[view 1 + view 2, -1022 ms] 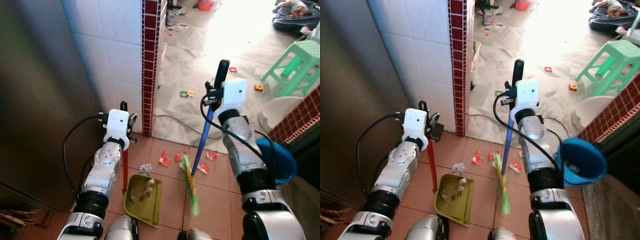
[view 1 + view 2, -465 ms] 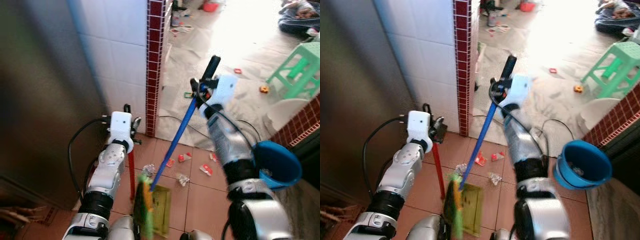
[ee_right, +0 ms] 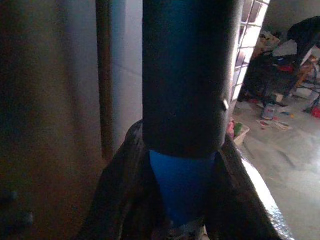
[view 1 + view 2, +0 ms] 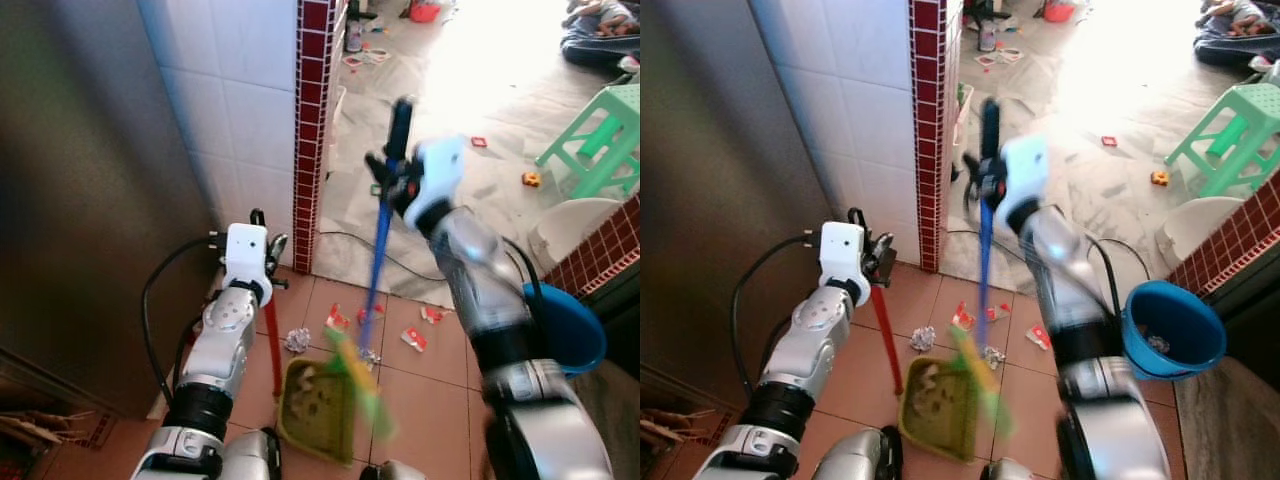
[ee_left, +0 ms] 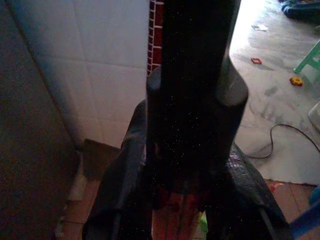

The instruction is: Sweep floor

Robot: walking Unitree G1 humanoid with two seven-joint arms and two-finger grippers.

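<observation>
Right gripper (image 4: 398,185) fingers clamped on long blue-handled broom (image 4: 378,262) w/ green bristles, below fingers beside olive plastic dustpan (image 4: 318,408). Left gripper (image 4: 262,225) clamped on dustpan's red upright handle (image 4: 271,335). Broom looks light, stiff shaft, soft bristles; grip up high near black end. No readable labels.

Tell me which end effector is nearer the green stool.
Right. The right end effector, gripping the blue broom handle, is nearer the green stool; the left end effector holds the red dustpan handle by the wall.
</observation>
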